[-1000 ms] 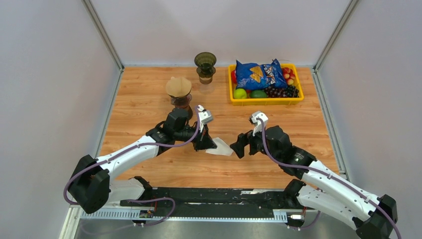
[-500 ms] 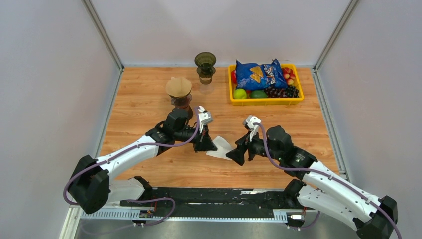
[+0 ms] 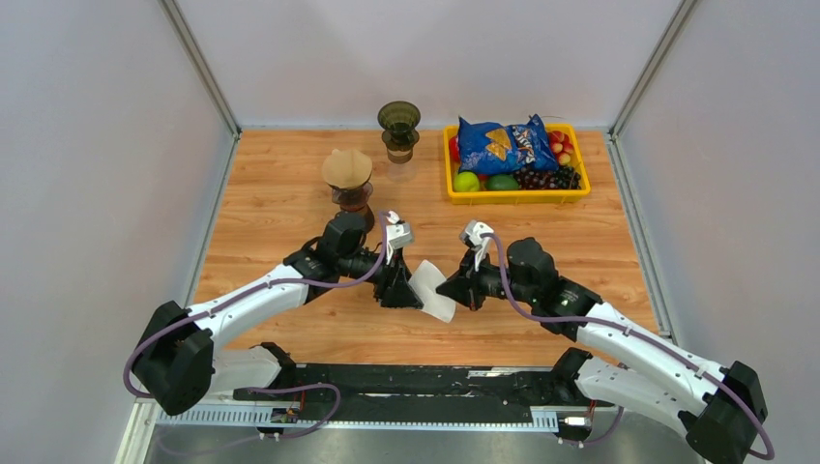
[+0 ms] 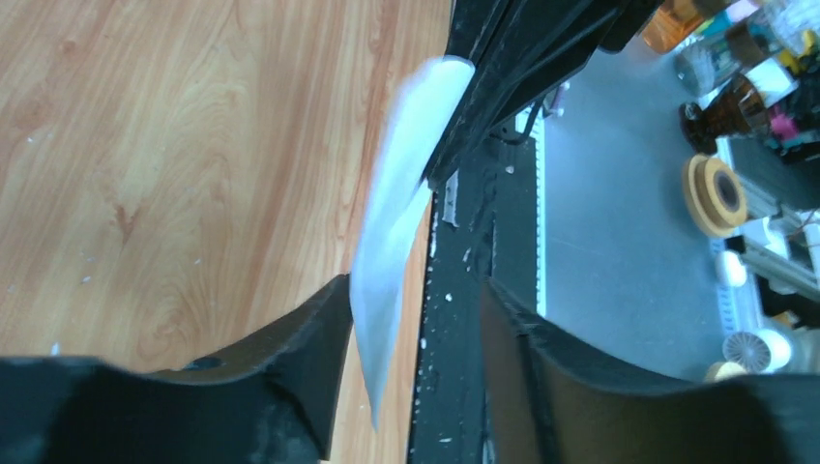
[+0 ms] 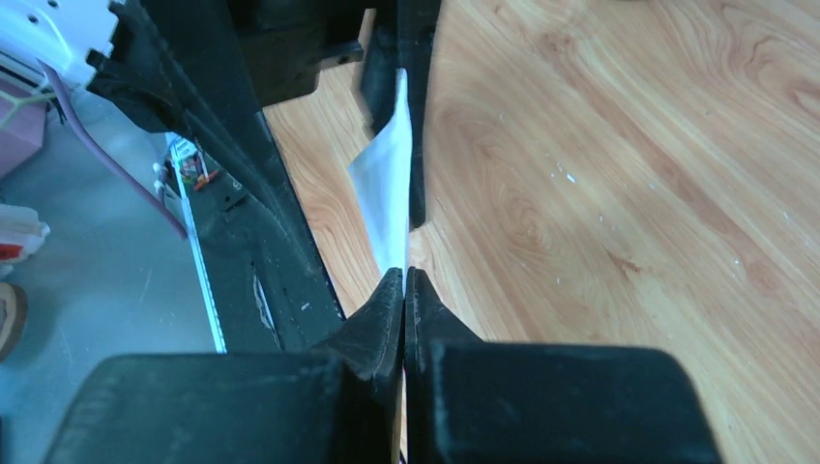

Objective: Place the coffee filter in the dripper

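Down at the near-middle of the worktop (image 3: 290, 193), the white coffee filter (image 3: 432, 290) hangs between the two arms and looks lifted off the wood. The right end effector (image 5: 403, 275) has its jaws squeezed together on one edge of the paper, which is super clear in the right wrist view. The left end effector (image 4: 416, 290) is a different story: its jaws stand apart with the filter sitting in the gap, close against one finger (image 4: 290, 358) but not pinched. So only the right arm actually has a grip on it. Both wrist cams see the filter edge-on.

The dark dripper (image 3: 398, 124) sits at the back of the worktop, well apart from the filter. It's just left of the yellow basket (image 3: 517, 196) holding a blue chip bag (image 3: 503, 143) and some fruit. Another dripper (image 3: 350, 193), nearer the left arm, carries a brown filter (image 3: 346, 167) on top.
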`<state>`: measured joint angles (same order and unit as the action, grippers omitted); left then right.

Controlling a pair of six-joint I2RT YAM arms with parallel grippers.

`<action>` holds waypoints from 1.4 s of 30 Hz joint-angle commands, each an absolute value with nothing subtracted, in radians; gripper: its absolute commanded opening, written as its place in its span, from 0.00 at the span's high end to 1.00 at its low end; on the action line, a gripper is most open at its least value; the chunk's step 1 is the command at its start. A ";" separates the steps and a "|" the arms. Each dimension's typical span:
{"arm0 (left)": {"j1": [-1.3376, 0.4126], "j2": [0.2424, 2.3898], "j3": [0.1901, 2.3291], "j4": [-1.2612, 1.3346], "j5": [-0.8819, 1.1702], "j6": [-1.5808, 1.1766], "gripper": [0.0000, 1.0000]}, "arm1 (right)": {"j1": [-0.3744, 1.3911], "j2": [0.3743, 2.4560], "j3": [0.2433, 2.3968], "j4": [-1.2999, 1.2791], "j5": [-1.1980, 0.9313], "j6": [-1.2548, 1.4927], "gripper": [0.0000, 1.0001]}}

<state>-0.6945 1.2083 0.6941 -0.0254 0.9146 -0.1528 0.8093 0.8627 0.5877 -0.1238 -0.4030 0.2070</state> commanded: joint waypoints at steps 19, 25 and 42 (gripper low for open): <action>-0.699 1.145 0.545 0.722 0.817 -0.706 0.18 | 0.811 0.721 0.473 0.287 -0.317 0.666 1.00; -0.699 1.145 0.531 0.805 0.859 -0.782 0.51 | 0.810 0.723 0.426 0.417 -0.323 0.724 1.00; -0.699 1.138 0.527 0.806 0.896 -0.777 1.00 | 0.810 0.701 0.455 0.327 -0.278 0.655 0.76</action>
